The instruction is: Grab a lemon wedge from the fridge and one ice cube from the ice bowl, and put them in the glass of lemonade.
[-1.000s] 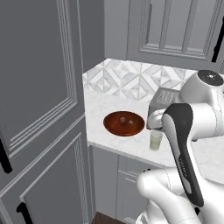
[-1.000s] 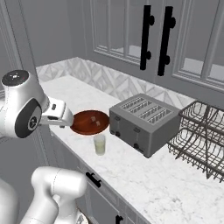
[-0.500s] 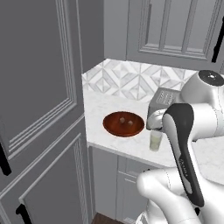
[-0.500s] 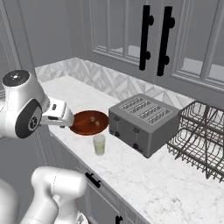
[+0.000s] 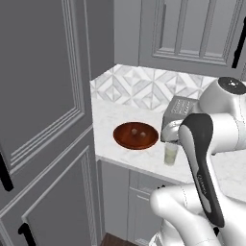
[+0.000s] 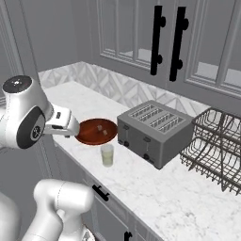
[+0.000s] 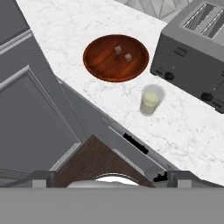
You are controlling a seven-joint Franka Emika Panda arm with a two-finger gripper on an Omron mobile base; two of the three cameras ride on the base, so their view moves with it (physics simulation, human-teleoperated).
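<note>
Fingers (image 7: 112, 175) stand fully apart and empty, high over the table (image 7: 65, 26) edge, suited to surveying before a pick. Leftmost, the bowl (image 7: 116, 58) holds two ice cubes (image 7: 128, 57); the glass (image 7: 152, 99) stands just beside it, near the toaster (image 7: 192, 52), presumably for short transfers.

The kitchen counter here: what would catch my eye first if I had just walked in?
Probably the reddish-brown ice bowl on the white marble counter, with two small pale cubes in it. Just beside it, near the counter's front edge, stands the glass of lemonade, and behind that a grey toaster.
</note>
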